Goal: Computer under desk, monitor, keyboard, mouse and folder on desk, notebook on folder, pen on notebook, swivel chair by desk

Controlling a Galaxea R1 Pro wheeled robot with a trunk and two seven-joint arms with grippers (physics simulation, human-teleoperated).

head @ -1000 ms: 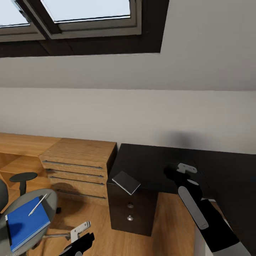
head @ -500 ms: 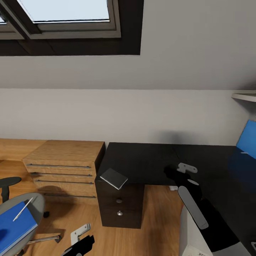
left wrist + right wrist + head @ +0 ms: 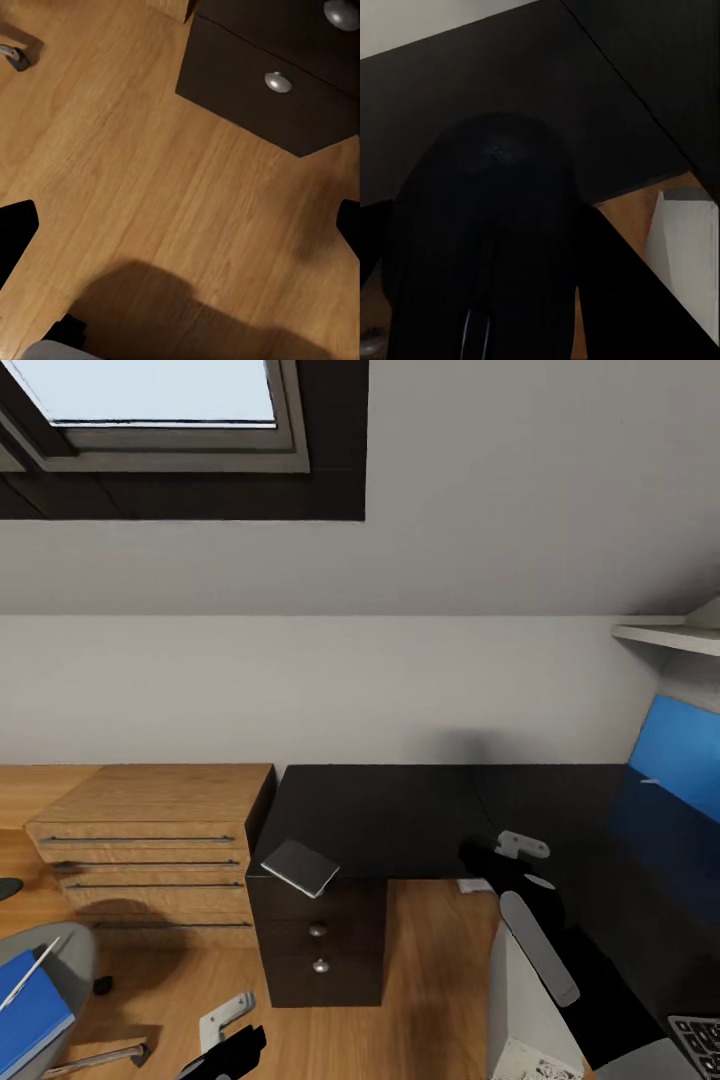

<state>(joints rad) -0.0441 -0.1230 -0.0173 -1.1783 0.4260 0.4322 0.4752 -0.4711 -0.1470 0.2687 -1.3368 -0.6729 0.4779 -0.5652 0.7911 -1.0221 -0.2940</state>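
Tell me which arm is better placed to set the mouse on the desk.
Right. The right gripper hovers over the black desk, and its wrist view shows a dark rounded mouse apparently in its grip. The left gripper hangs open, low over the wood floor.

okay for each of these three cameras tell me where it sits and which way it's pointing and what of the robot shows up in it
Head view: on the robot's head, looking forward and down at the black desk, wall and skylight; both arms show, right gripper over the desk.
Left wrist view: on the left arm, facing the wood floor and desk drawers; dark fingertips at the edges.
Right wrist view: on the right arm, facing the desk; a dark rounded mouse sits between the fingers.
Shared: head and left wrist views both show the drawers.
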